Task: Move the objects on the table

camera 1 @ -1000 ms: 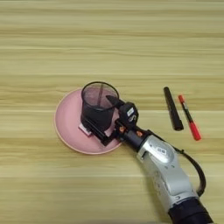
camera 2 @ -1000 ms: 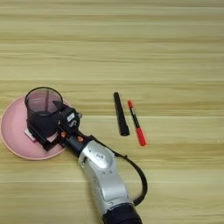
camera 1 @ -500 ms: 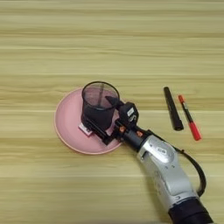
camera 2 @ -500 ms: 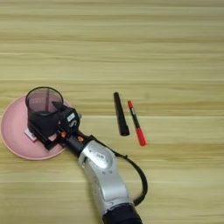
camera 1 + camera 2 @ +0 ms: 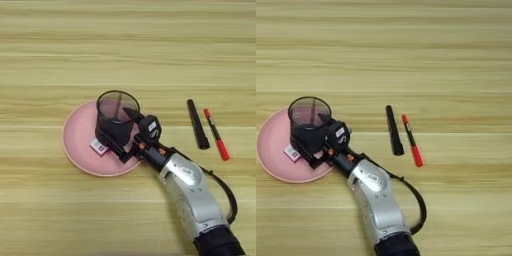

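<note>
A black wire-mesh cup (image 5: 116,102) stands upright on the right half of a round pink plate (image 5: 77,142). My right gripper (image 5: 112,123) reaches in from the lower right, its two black fingers (image 5: 113,146) pressed against opposite sides of the cup's wall. A small white-and-red packet (image 5: 98,147) lies flat on the plate at the cup's foot, partly hidden by the lower finger. To the right, on the table, a black marker (image 5: 197,131) and a slim red-and-black pen (image 5: 216,140) lie side by side, apart from the gripper.
The silver forearm (image 5: 192,197) crosses the table's lower right, with a black cable (image 5: 227,192) looping beside it. Bare wooden table (image 5: 125,45) stretches behind the plate and to its left.
</note>
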